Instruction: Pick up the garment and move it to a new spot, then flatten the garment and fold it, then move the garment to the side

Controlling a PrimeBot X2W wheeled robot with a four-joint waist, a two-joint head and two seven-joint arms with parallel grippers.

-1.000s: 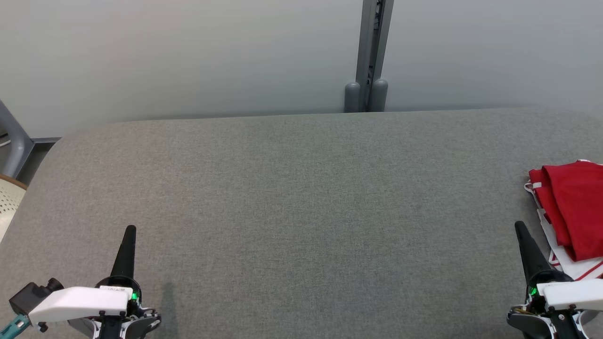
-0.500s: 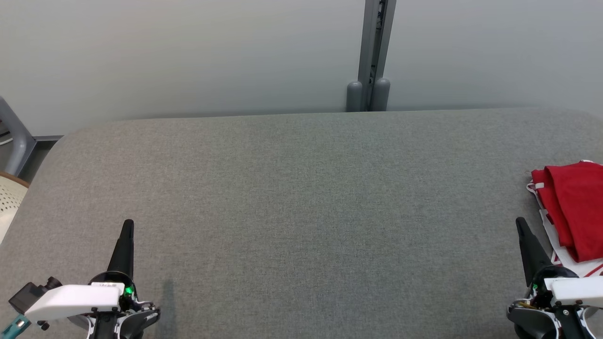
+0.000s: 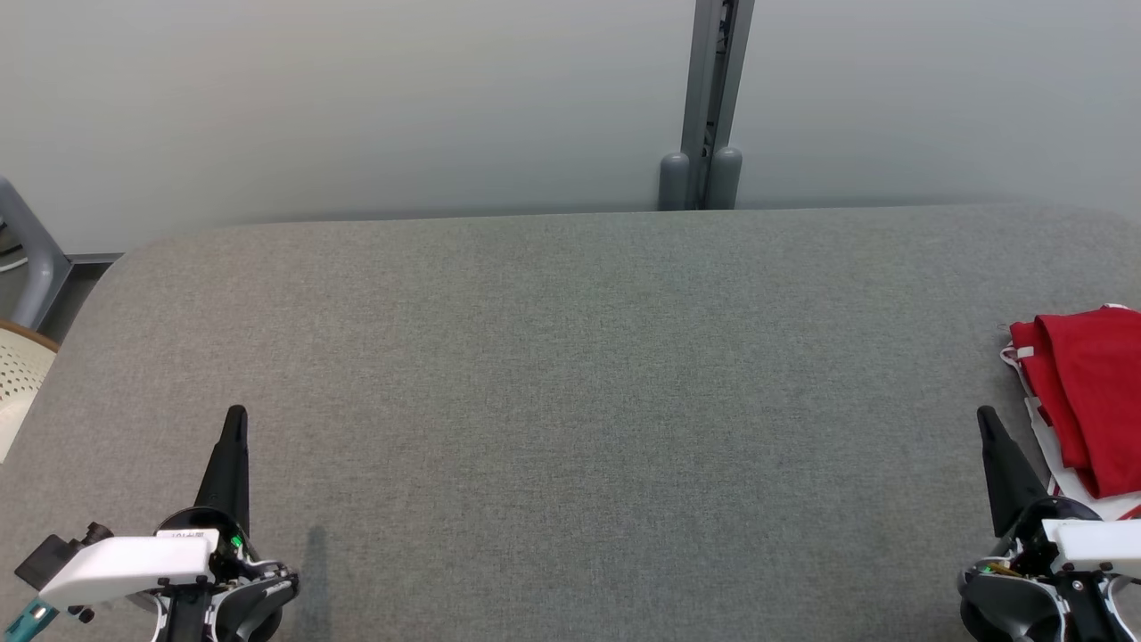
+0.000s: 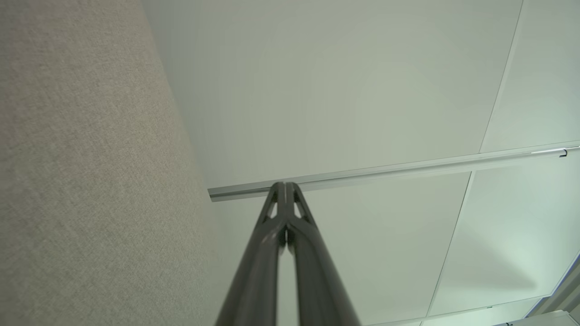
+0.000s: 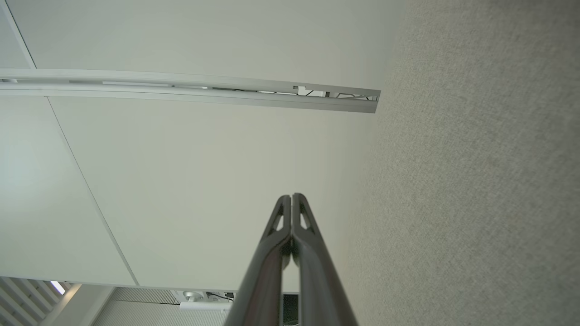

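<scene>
Head view: red-and-white garment (image 3: 1092, 401) lying at right edge of grey counter (image 3: 570, 374); left gripper (image 3: 235, 417) near left, fingers pressed together, holding nothing; right gripper (image 3: 984, 415) near right, just beside garment, likewise closed, empty

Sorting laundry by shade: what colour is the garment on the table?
Red garment with white trim along its edges, best seen in the head view.

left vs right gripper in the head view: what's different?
Left gripper sits toward the left end of the pad, far from the garment; right gripper sits right beside the garment at the right end. Left gripper leans slightly right in the head view; right gripper leans left, more steeply. Shared: both have jaws shut and hold nothing.
</scene>
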